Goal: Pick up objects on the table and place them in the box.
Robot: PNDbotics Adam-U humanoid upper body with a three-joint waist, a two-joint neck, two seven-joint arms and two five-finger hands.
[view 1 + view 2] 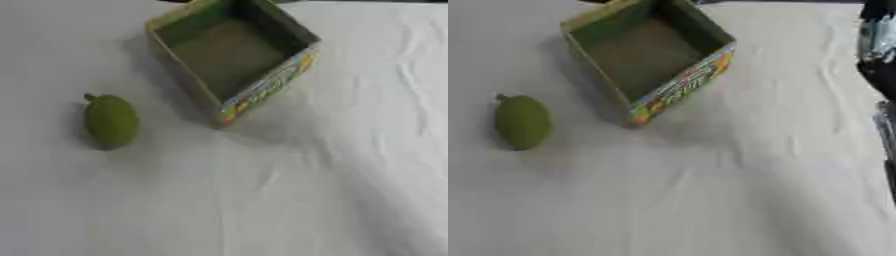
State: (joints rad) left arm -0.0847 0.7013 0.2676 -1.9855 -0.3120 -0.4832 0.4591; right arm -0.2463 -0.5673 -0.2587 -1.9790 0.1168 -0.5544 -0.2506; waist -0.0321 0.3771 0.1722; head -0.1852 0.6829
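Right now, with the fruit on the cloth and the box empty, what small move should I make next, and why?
Probably bring the left arm in over the green fruit. It lies alone on the white cloth, left of the open box, and no hand is near it. Only the right arm shows, at the far right edge, its hand unseen.

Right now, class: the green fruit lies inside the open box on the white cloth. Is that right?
Not quite. The green fruit lies outside the box, on the white cloth to the box's left and apart from it; the box shows nothing inside. The left eye view shows this. The rest stands.
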